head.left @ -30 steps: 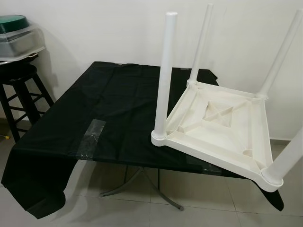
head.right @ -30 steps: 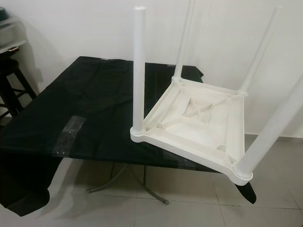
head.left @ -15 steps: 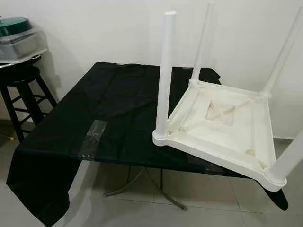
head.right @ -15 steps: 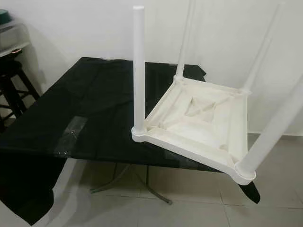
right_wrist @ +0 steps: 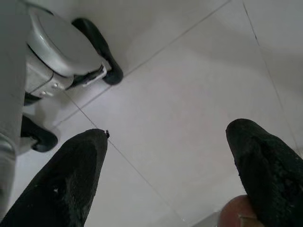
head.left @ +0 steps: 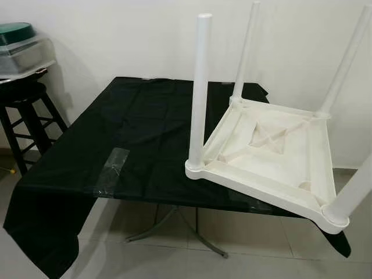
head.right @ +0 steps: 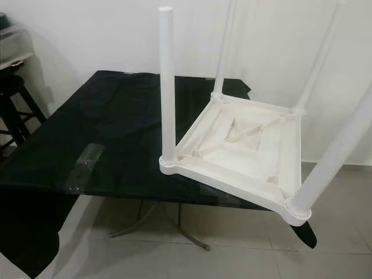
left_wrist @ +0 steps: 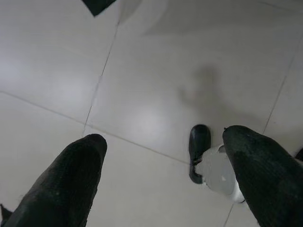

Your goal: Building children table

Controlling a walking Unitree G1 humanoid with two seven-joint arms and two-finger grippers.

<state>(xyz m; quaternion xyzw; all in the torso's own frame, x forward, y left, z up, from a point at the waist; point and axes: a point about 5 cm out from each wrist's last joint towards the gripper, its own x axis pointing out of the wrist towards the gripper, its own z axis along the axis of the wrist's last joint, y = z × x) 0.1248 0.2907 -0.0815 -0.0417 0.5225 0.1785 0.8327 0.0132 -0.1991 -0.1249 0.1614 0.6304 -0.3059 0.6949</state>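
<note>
White plastic children's table (head.left: 273, 154) upside down on the right side of the black-covered tabletop (head.left: 139, 133) — both grippers idle, released.

All 4 round white legs (head.left: 196, 93) point up; its near-right corner hangs past the tabletop's front-right corner, its far edge lies near the back-right corner by the white wall (head.left: 145, 35). Strip of clear tape (head.left: 110, 171) near the tabletop's front-left edge, black cloth draping down off that corner. Dark wooden stool (head.left: 26, 116) left of the table carries a clear plastic bin with a green lid (head.left: 20, 49). Left gripper (left_wrist: 163, 182) and right gripper (right_wrist: 175, 175) each hang over pale floor tiles (left_wrist: 142, 71) — fingers spread apart, holding nothing; the robot's grey foot (right_wrist: 61, 47) shows beside them.
</note>
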